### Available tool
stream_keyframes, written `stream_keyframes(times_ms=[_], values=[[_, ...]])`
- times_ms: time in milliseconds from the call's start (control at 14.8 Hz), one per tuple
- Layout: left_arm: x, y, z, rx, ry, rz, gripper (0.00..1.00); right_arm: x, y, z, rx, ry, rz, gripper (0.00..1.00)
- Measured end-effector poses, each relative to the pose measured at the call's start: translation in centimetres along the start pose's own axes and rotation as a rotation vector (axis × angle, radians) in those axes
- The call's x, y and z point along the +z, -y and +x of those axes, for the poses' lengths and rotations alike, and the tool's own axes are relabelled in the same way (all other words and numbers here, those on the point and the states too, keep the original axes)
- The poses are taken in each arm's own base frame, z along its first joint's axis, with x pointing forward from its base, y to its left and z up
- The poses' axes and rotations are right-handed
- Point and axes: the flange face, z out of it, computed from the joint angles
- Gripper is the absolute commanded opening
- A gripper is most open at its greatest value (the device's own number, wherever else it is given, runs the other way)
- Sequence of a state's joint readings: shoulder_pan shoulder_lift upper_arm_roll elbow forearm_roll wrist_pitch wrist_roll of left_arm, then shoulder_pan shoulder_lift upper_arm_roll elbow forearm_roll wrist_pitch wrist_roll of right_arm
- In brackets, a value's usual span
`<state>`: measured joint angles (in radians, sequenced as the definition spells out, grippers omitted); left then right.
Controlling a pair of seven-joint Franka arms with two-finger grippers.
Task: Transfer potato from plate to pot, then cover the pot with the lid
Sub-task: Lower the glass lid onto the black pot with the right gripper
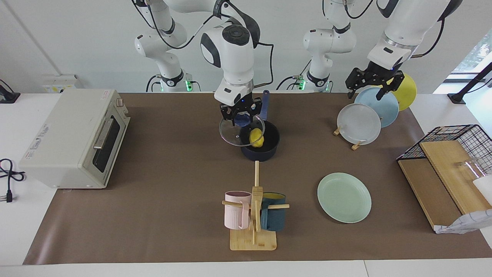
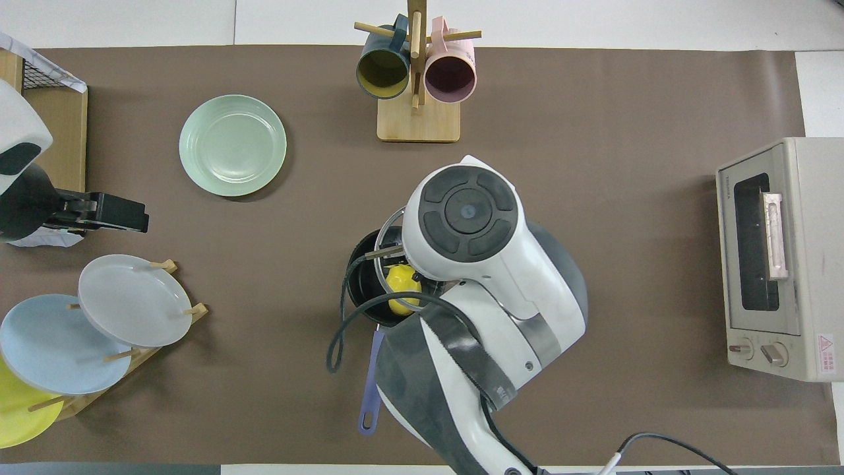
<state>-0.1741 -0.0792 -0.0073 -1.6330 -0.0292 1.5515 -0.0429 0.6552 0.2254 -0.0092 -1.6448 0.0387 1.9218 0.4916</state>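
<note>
The yellow potato [image 1: 256, 137] lies inside the dark navy pot [image 1: 265, 152], whose blue handle [image 1: 265, 100] points toward the robots. My right gripper [image 1: 242, 116] is shut on the blue knob of the clear glass lid [image 1: 230, 135]. It holds the lid tilted just over the pot, shifted toward the right arm's end, so the pot is partly uncovered. The mint-green plate [image 1: 344, 197] lies bare, farther from the robots. My left gripper [image 1: 371, 85] waits open and empty, raised over the plate rack. In the overhead view the potato [image 2: 402, 290], pot [image 2: 359, 284] and plate [image 2: 232, 145] show; my right arm hides its gripper.
A wooden rack [image 1: 355, 146] with grey, light blue and yellow plates stands under the left gripper. A mug tree [image 1: 254, 215] with a pink and a teal mug stands farther out than the pot. A toaster oven [image 1: 73, 136] is at the right arm's end, a wire basket [image 1: 457, 138] with boards at the left arm's.
</note>
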Motion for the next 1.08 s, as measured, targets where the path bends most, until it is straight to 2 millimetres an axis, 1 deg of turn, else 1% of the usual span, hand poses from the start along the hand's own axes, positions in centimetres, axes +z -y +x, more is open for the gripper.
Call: stream_keyframes(times_ms=[202,405,472,607,810,1079], values=[[0.9,0.0,0.1,-0.001,0.034,0.002,1.0,2.6,3.4,-0.9,0.005,-0.002,-0.006,0.0],[1.1,0.0,0.1,0.0,0.041,0.002,1.0,4.3,6.1,-2.0,0.019,-0.004,-0.02,0.0],[1.2,0.0,0.1,-0.003,0.043,0.0,1.0,4.6,6.4,-2.1,0.019,-0.001,-0.024,0.0],[1.4,0.3,0.1,-0.021,0.047,-0.009,1.0,4.9,6.4,-2.1,0.02,0.002,-0.029,0.0],[1.4,1.3,0.2,-0.043,0.047,-0.012,1.0,5.4,6.2,-1.8,0.025,0.006,-0.034,0.0],[1.4,2.9,0.2,-0.073,0.046,-0.013,1.0,6.6,6.1,-1.6,0.028,0.02,-0.044,0.0]])
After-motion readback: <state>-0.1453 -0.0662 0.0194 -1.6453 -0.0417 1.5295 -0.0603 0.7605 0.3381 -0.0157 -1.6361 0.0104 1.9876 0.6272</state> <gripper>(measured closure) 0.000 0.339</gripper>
